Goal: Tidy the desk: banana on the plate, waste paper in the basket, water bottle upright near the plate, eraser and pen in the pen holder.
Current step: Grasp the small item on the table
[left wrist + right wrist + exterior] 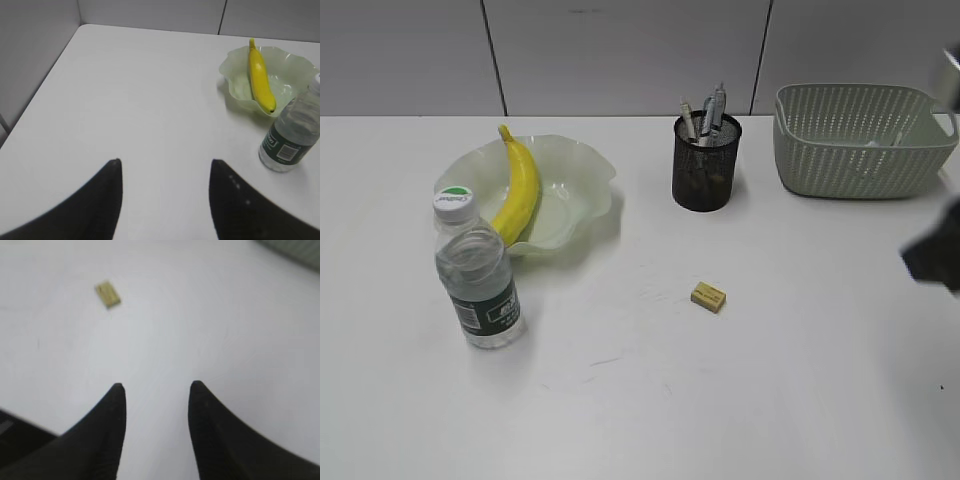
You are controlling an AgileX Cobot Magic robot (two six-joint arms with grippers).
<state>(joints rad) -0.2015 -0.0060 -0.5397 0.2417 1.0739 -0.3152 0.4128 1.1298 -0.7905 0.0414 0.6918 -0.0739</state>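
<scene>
The banana [520,190] lies on the pale-green plate [582,170]; both also show in the left wrist view, banana [260,75] on plate [292,65]. The water bottle [477,275] stands upright in front of the plate, also in the left wrist view [292,135]. The eraser [708,296] lies on the desk [720,400], also in the right wrist view [108,293]. The black pen holder [705,165] holds pens. Waste paper [880,150] lies inside the basket [860,140]. My left gripper [165,162] is open and empty. My right gripper [156,386] is open, short of the eraser; its arm [935,255] shows blurred at the right edge.
A grey panelled wall runs behind the desk. The basket's corner [295,247] shows at the top right of the right wrist view. The desk's left edge [35,100] shows in the left wrist view.
</scene>
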